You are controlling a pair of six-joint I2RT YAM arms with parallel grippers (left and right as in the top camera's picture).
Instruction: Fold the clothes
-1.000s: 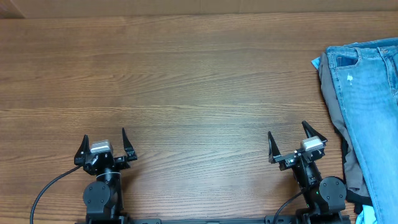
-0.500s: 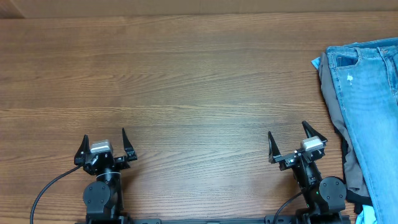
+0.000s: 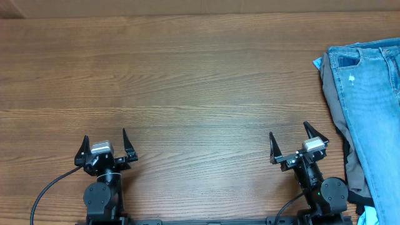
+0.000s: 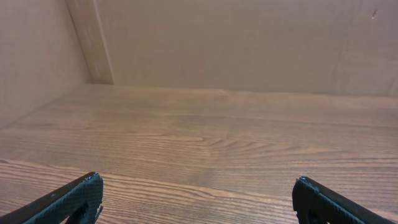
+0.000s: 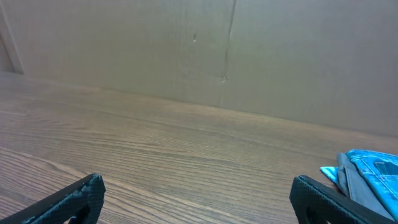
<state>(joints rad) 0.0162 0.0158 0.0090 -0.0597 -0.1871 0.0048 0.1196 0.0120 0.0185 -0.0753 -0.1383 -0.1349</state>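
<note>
**Worktop** (image 3: pixel 187 75): brown wood-grain surface that carries all the items below. In both wrist views a plain beige wall panel (image 4: pixel 249 43) stands along its far edge.

**Left gripper** (image 3: pixel 104 137): at the near edge, left side, pointing toward the far edge. The two black fingers are spread fully apart with only bare wood between them. It grasps nothing and is well apart from the clothes. A black cable (image 3: pixel 50 187) curves away from the arm base toward the near left corner.

**Right gripper** (image 3: pixel 289 131): at the near edge, right side, pointing the same way. The fingers are spread wide with nothing between them. It is near the clothes pile, to the pile's left, and not touching it.

**Light-blue denim jeans** (image 3: pixel 369 94): on top of the pile at the right edge of the worktop. They lie flat, waistband toward the far side, with one pocket showing. The legs run toward the near edge and partly out of frame.

**Grey trousers** (image 3: pixel 334 106): under the jeans, showing as a strip along the jeans' left side.

**Bright-blue garment** (image 3: pixel 317 62): at the bottom of the pile. A small corner shows at the far left of the pile and another bit at its near end; the rest is hidden.
</note>
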